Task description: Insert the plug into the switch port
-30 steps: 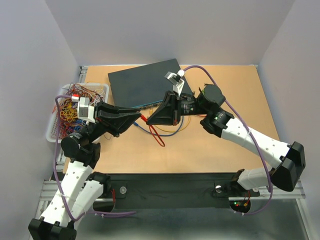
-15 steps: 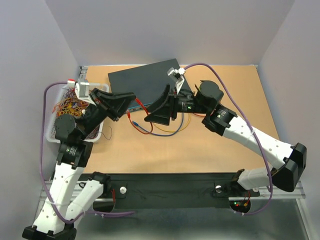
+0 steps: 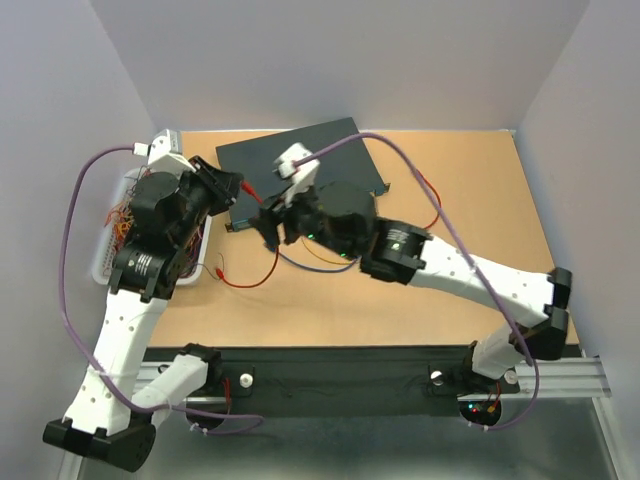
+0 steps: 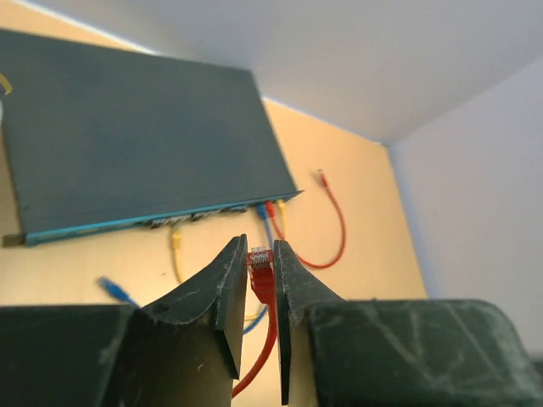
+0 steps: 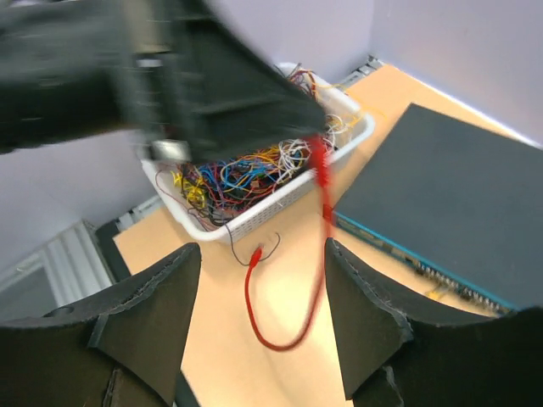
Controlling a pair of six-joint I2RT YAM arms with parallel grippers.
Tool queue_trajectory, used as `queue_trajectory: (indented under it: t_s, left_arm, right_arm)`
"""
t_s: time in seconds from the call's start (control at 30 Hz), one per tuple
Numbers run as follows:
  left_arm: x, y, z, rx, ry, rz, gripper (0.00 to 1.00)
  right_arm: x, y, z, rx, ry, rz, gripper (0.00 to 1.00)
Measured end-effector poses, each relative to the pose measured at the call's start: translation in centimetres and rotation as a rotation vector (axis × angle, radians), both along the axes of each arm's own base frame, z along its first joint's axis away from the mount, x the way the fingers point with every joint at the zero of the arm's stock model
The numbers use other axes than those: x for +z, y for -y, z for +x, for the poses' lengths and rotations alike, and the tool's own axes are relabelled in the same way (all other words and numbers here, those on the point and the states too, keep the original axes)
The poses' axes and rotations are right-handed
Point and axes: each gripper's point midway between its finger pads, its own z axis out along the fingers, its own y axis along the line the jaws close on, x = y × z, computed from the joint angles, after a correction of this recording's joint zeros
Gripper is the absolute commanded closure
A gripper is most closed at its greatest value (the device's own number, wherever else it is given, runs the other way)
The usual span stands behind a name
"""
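The switch [image 3: 300, 160] is a flat dark box at the back of the table; its port row [image 4: 170, 221] shows in the left wrist view. My left gripper [image 4: 260, 254] is shut on the red plug [image 4: 260, 259], held in the air a little way in front of the port face. Its red cable [image 3: 245, 280] hangs down in the air and loops up to its free end. My left gripper [image 3: 243, 188] is by the switch's near-left corner. Just to its right, my right gripper [image 3: 268, 228] [image 5: 261, 250] is open with nothing between its fingers, above the red loop [image 5: 280, 339].
A white basket [image 5: 254, 212] full of tangled wires stands at the left edge, partly under the left arm. Blue, red and yellow cables [image 4: 271, 209] are plugged in near the switch's right end. A loose yellow plug [image 4: 176, 242] and blue plug [image 4: 110, 288] lie in front.
My right gripper has opened and swung left. The left gripper, still shut on the red plug, has moved back and left towards the switch's near-left corner, dragging the red cable along.
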Motion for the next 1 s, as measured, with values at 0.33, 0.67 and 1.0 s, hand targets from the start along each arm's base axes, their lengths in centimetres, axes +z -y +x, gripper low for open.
queue_trajectory:
  t_s: [0.33, 0.67, 1.0]
  left_arm:
    - [-2.3, -1.8, 1.3, 0.102, -0.106, 0.092, 1.0]
    - [-2.2, -2.0, 1.2, 0.105, -0.1, 0.102, 1.0]
    - [-2.0, -1.5, 0.9, 0.075, -0.095, 0.095, 1.0]
  right_arm:
    - [-8.6, -5.1, 3.2, -0.226, 0.212, -0.414, 0.44]
    - [-6.6, -4.1, 5.8, -0.375, 0.321, -0.415, 0.49]
    - [-5.4, -4.8, 6.0, -0.391, 0.337, -0.325, 1.0]
